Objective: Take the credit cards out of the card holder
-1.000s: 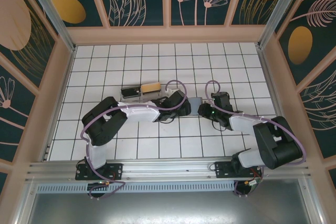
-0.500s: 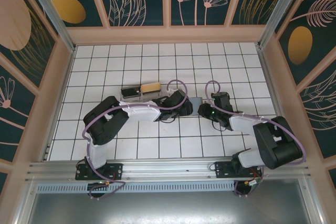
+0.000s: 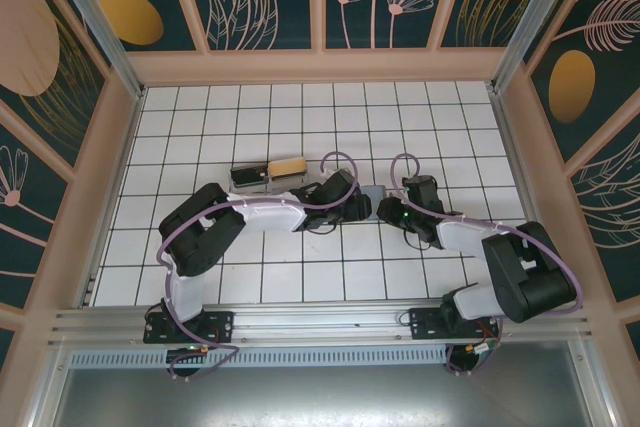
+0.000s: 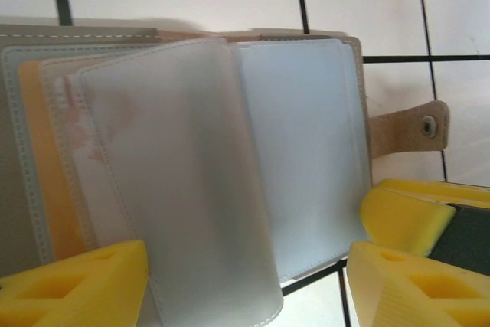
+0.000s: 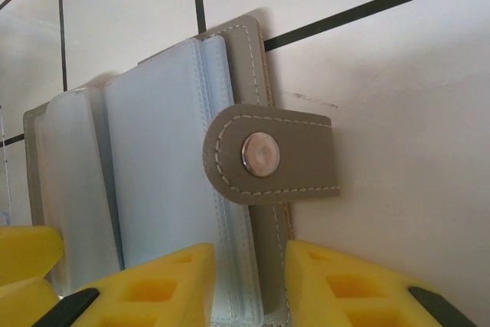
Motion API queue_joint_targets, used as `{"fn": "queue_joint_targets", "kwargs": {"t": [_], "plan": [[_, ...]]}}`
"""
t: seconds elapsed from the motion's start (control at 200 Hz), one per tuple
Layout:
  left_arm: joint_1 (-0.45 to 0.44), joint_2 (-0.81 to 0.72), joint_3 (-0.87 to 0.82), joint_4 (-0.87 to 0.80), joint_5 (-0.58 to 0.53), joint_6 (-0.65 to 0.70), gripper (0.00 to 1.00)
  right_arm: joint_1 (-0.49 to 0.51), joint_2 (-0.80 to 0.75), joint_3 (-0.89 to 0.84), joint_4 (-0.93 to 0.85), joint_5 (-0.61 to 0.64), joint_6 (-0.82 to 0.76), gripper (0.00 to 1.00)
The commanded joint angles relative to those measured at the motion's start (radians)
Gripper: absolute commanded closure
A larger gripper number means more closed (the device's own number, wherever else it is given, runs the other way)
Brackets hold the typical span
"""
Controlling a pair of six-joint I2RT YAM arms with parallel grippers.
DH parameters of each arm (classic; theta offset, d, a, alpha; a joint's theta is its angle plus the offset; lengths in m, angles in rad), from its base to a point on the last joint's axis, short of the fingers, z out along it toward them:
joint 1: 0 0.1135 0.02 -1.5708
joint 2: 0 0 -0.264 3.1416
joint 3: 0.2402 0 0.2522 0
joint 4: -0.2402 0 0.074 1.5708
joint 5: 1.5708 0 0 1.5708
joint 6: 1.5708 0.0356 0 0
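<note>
The left gripper stands wide open. Its two yellow fingers sit far apart, and the card holder lies open just ahead of them and between them. One frosted clear sleeve is lifted off the stack. Its loose lower edge hangs down into the gap, close against the inner side of the left-hand finger, though contact cannot be told. Beyond that same finger, an orange strip shows inside the outermost sleeve; whether it is a card cannot be told. Nothing is clamped between these fingers.

The right gripper is set narrow. Its fingers stand on either side of the holder's grey stitched cover edge, together with a clear sleeve or two, which lie unpinched in the slim gap between them. Just ahead of the fingertips, the snap tab folds outward from that edge, its metal stud facing up. Seen from the left wrist, one of these yellow fingers presses at the holder's corner below the tab.

In the top view the two grippers meet tip to tip with the holder between them on the tiled table.
</note>
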Motion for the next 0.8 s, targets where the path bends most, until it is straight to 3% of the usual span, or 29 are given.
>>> {"fn": "queue_joint_targets", "kwargs": {"t": [0.0, 0.425, 0.795], "plan": [[0.003, 0.013, 0.012, 0.057, 0.035, -0.003, 0.30, 0.008, 0.016, -0.022, -0.018, -0.023, 0.009, 0.67], [0.003, 0.048, 0.071, 0.095, 0.082, 0.012, 0.29, 0.006, -0.007, -0.030, -0.020, -0.013, 0.018, 0.67], [0.051, -0.064, -0.038, 0.006, -0.066, -0.008, 0.30, 0.006, -0.010, -0.034, -0.019, -0.011, 0.018, 0.67]]}}
